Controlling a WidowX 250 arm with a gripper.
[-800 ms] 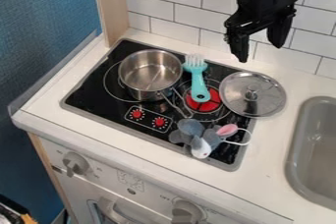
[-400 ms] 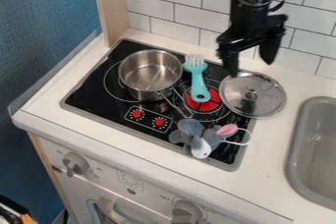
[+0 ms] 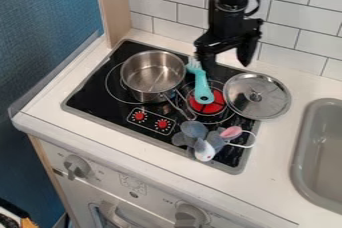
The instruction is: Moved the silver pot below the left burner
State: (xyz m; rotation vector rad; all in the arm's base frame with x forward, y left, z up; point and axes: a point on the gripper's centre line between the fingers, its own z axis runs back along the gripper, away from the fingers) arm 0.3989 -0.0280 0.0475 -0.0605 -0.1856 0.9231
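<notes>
The silver pot [image 3: 143, 87] stands upright on the left burner [image 3: 112, 86] of the black stove, its handle pointing toward the lower right. Above the back edge of the stove hangs my gripper [image 3: 228, 66], to the right of the pot and apart from it. Its two fingers are spread, with nothing held between them. One fingertip overlaps the view just beside the turquoise brush's bristles.
The turquoise brush [image 3: 202, 88] lies across the right burner. Beside it, a silver lid [image 3: 257, 96] rests on the stove's right edge. A grey plush mouse [image 3: 200, 143] lies at the front right. The sink [image 3: 324, 157] is at the right, the tiled wall behind.
My gripper has moved left and a little lower, from above the counter behind the lid to near the brush's bristles. The pot and the other objects have stayed where they were.
</notes>
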